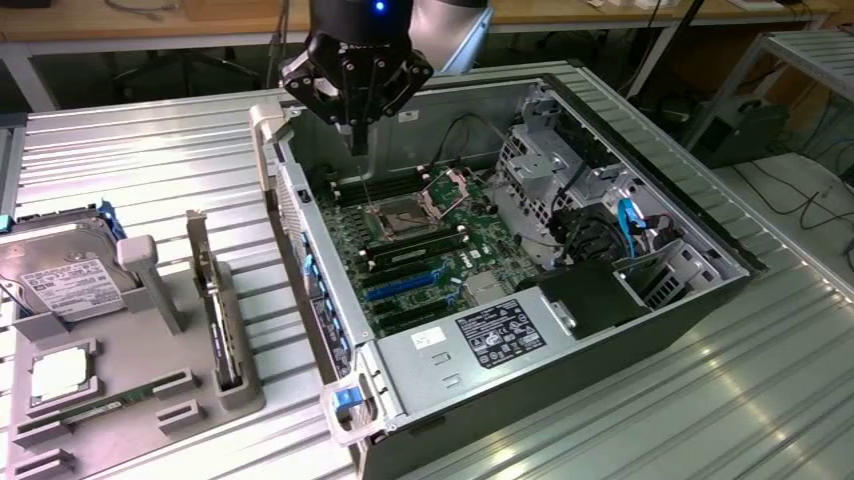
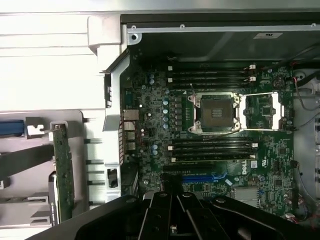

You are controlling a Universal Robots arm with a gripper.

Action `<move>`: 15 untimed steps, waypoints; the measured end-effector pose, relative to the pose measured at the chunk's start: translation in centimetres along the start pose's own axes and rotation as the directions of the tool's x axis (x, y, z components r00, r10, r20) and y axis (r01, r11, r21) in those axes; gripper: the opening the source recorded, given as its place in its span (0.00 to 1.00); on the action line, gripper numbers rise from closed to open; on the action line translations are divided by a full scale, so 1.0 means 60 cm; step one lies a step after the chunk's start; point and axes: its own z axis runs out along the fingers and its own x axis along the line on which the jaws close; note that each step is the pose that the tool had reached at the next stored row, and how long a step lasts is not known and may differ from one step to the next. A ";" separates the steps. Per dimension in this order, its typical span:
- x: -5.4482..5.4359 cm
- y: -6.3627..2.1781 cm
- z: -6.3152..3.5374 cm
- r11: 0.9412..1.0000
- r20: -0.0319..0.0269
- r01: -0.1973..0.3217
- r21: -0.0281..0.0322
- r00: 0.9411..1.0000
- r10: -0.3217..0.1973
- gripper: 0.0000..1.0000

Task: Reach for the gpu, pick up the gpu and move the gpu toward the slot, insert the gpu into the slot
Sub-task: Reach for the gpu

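**One gripper, shut, holding nothing**

We log the black gripper [image 1: 358, 140] closed on nothing above the open grey computer case [image 1: 561, 390]. The thin flat circuit card [image 1: 218, 320] with grey metal bracket stands edgewise in a grey rack [image 1: 134, 390], exterior view's left, well apart.

hard drive [image 1: 60, 280] is sitting well outside the open pc case [image 1: 561, 400], psu [image 1: 501, 335] and cpu socket [image 1: 400, 215] sitting inside it

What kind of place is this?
Probably a robotics lab or workshop: an open computer case sits on a ribbed metal table, a robot gripper hangs above it, with a wooden workbench behind.
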 end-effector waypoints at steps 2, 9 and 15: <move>0.009 0.000 0.000 1.000 0.000 0.000 0.000 1.000 0.000 0.11; 0.028 -0.002 -0.001 1.000 0.000 0.001 0.000 1.000 -0.001 0.11; 0.040 -0.005 -0.001 1.000 0.000 0.000 0.000 1.000 0.000 0.11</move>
